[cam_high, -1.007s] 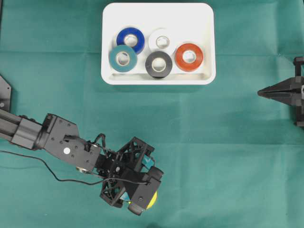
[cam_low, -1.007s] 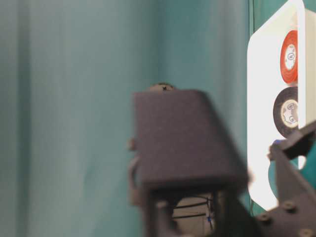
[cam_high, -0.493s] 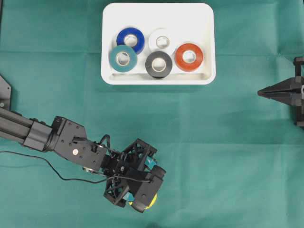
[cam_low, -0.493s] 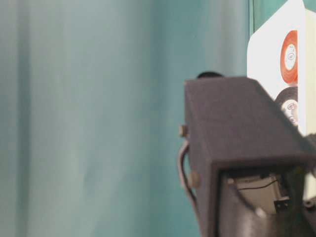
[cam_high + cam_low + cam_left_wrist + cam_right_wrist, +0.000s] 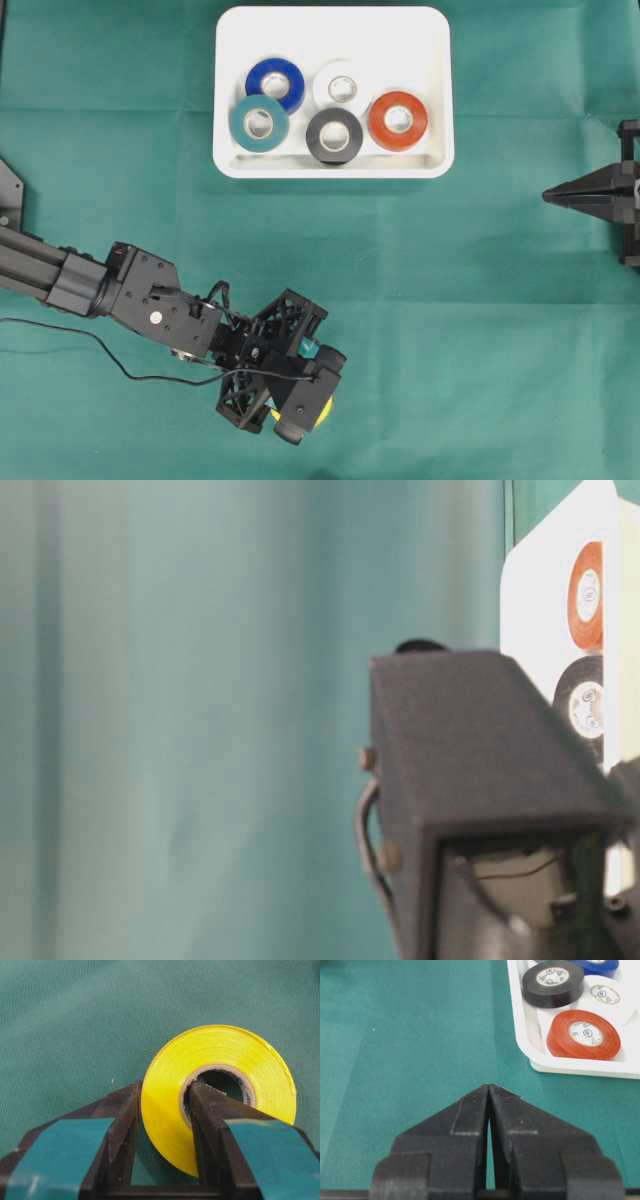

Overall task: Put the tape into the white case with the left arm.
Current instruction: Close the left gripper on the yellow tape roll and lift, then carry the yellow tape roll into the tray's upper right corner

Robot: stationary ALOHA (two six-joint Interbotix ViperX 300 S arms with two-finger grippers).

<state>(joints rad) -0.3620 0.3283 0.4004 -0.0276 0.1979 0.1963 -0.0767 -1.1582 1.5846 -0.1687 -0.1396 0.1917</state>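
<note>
On the green-clothed counter [image 5: 480, 300], the left tool [image 5: 162, 1097] pinches the yellow tape [image 5: 220, 1090]'s wall, apparently still grounded; the right tool [image 5: 489, 1091] rests closed.

A wrinkled green cloth [image 5: 480, 300] is spread across the whole work surface. A thin black cable [image 5: 100, 352] hangs from the left arm at the lower left, curving above the fabric. Faint straight creases are seen running through the cloth.

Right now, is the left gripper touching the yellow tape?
Touching. The left wrist view shows the left gripper shut on the yellow tape: one finger presses the roll's outer face, the other sits inside its core, with no gap.
</note>
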